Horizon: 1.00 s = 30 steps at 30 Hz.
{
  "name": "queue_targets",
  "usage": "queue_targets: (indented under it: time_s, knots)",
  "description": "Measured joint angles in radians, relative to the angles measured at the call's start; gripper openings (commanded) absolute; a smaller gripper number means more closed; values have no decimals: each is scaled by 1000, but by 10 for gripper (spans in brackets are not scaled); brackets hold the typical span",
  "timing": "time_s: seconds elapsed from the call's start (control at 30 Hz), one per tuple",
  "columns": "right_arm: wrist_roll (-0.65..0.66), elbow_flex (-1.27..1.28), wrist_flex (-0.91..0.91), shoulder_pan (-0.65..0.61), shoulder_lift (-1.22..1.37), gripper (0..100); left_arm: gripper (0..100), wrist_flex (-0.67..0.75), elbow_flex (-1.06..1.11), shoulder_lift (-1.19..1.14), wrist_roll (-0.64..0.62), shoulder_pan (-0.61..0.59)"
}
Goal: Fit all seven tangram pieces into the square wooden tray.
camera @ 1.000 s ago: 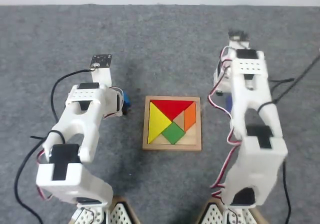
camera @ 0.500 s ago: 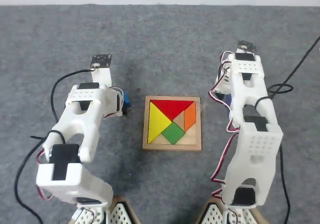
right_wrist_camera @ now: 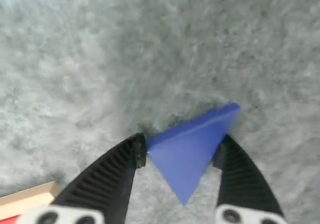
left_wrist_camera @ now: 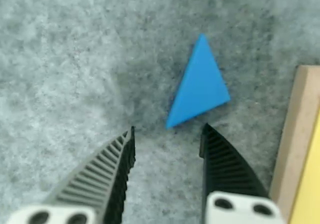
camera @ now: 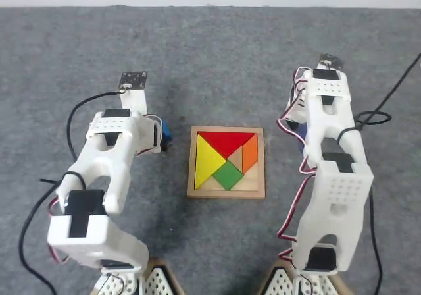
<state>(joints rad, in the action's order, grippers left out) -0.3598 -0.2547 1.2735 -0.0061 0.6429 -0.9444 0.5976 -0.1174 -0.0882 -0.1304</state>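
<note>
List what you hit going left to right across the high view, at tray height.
left arm → blue triangle → wooden tray, holding yellow triangle then orange parallelogram → right arm

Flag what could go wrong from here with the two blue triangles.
1. The right fingers pinch the dark triangle at a corner and a slanted edge; it may pivot or slip out.
2. The light triangle lies on carpet close to the tray wall; the open left fingers could push it away or snag the wall.

Bright, diffuse light; soft shadows on the grey mat (camera: 210,58)
</note>
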Motion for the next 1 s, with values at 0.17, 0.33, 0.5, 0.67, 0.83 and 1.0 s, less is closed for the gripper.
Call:
queue_targets:
  time_s: [0.17, 0.33, 0.5, 0.67, 0.83, 1.0]
  knots:
    - [8, 0, 0, 0, -2, 135, 206, 0, 0, 0, 0, 0]
    - [52, -11, 12, 6, -9, 132, 206, 0, 0, 0, 0, 0]
    - [301, -61, 112, -48, -98, 132, 206, 0, 0, 0, 0, 0]
    - [661, -77, 187, -157, -233, 132, 206, 0, 0, 0, 0, 0]
    - [1158, -77, 310, -322, -311, 133, 206, 0, 0, 0, 0, 0]
    - [1531, -78, 443, -477, -322, 133, 206, 0, 0, 0, 0, 0]
